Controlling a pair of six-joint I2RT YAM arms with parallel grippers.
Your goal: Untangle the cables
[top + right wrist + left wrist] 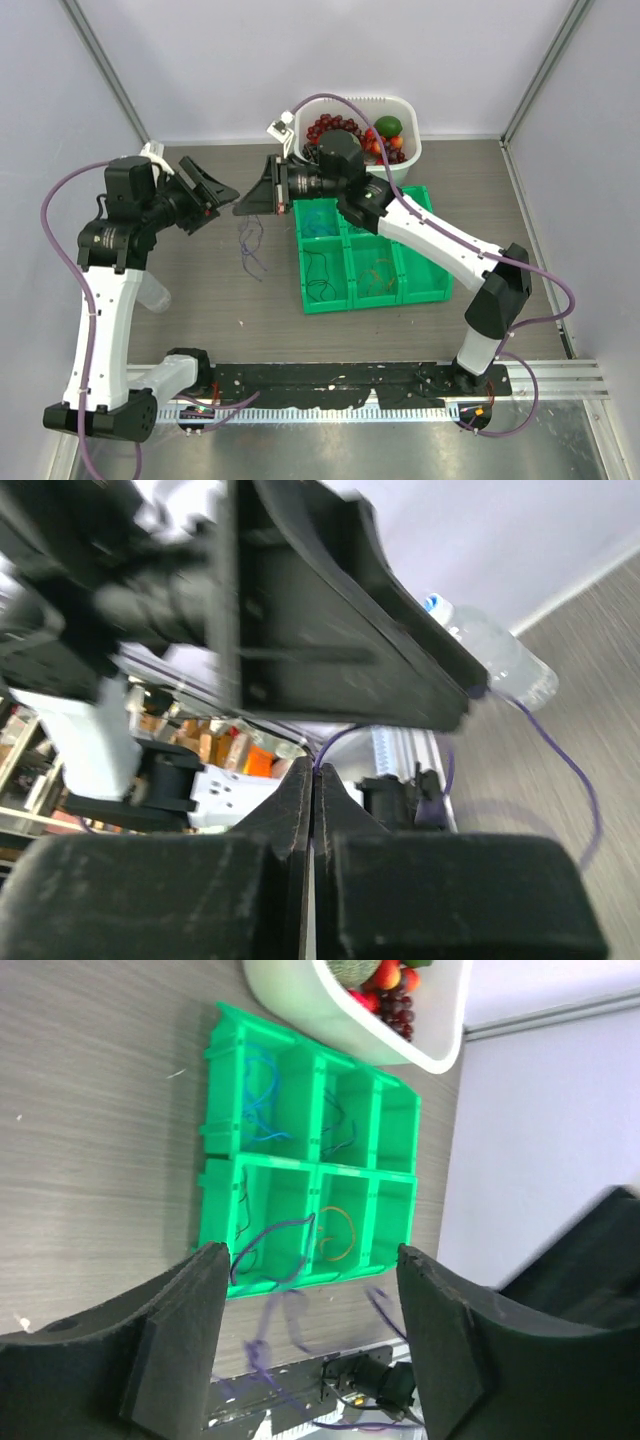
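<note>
Tray (345, 303) at 3 o'clock on the table has a blue cable (320, 220), black cable (320, 272) and orange cable (375, 270), each in its own pocket. Purple cable (250, 245) dangles above the table at the tray's 9 o'clock, right under both grippers. Right gripper (313, 775) is clamped tight on a purple strand. Left gripper (222, 200), at its 9 o'clock, has its jaws spread, with the strand loose between them.

txt/labels/nos.: none legible | top view: no readable marks on green tray (325, 307) or white basket (345, 99) | L wrist view: nothing readable | R wrist view: bkgd too blurred to read
</note>
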